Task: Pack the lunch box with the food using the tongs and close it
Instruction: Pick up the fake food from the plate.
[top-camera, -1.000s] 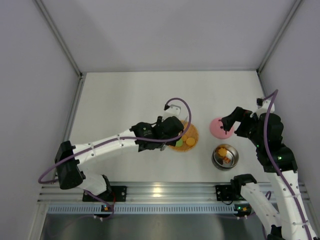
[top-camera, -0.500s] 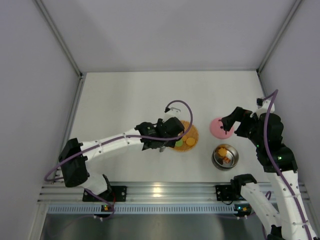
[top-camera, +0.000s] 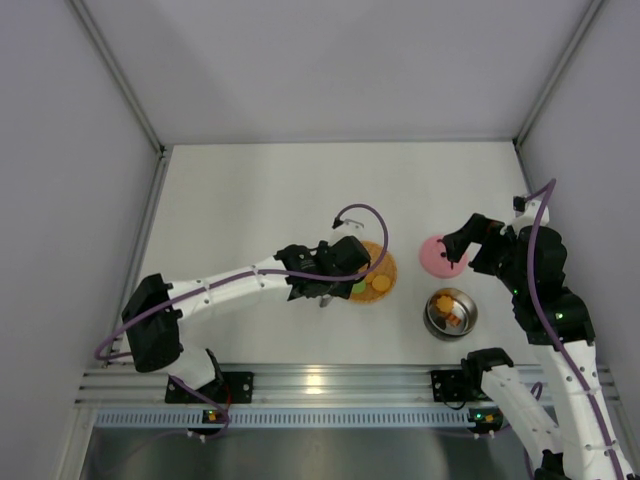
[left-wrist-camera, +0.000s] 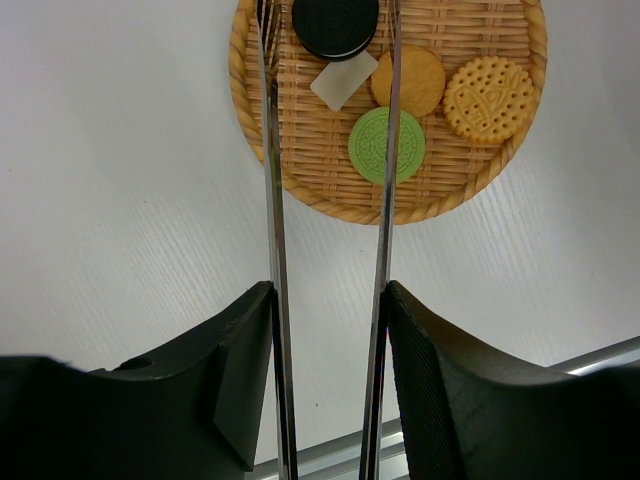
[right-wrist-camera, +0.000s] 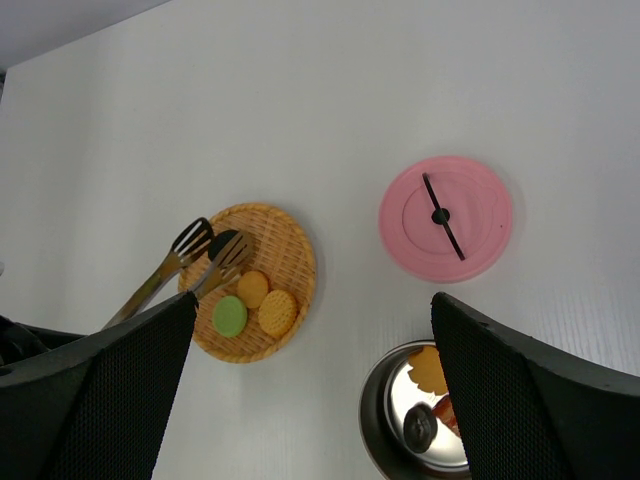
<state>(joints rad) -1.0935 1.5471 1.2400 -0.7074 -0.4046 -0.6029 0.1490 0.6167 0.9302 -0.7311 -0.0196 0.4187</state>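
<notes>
Tongs (left-wrist-camera: 271, 200) between the left jaws

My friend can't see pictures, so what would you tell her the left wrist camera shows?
The left claw holds silver tongs, whose two arms reach over a woven mat, one on each side of a black cookie. A green cookie and two golden cookies lie on the mat.

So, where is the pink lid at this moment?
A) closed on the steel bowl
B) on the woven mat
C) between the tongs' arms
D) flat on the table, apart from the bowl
D: the pink lid lies flat on the table, with bare table between it and the steel bowl.
</notes>
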